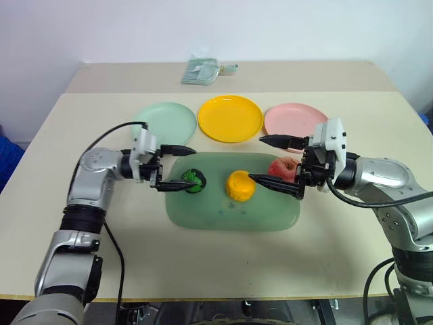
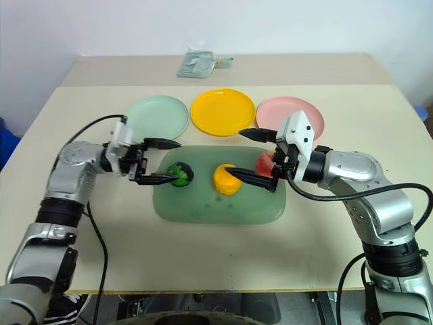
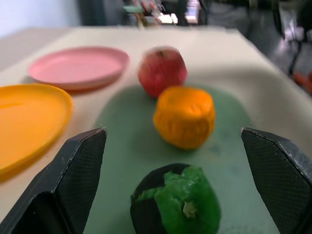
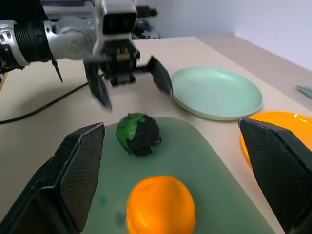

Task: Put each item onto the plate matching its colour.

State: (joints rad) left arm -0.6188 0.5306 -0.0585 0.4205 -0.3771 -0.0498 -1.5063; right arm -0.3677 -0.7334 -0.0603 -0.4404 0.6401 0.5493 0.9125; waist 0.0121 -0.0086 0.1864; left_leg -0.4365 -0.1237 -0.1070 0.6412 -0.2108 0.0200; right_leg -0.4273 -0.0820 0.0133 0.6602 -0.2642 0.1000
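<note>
while on mat [image 1: 203, 213], three toys

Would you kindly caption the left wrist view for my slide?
Open left gripper facing dark green bumpy ball, round orange fruit and red apple on pale green mat.

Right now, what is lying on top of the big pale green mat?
On the mat lie three toy foods: the green ball, the orange fruit and the red apple, partly hidden behind the right gripper. All three plates are empty.
</note>
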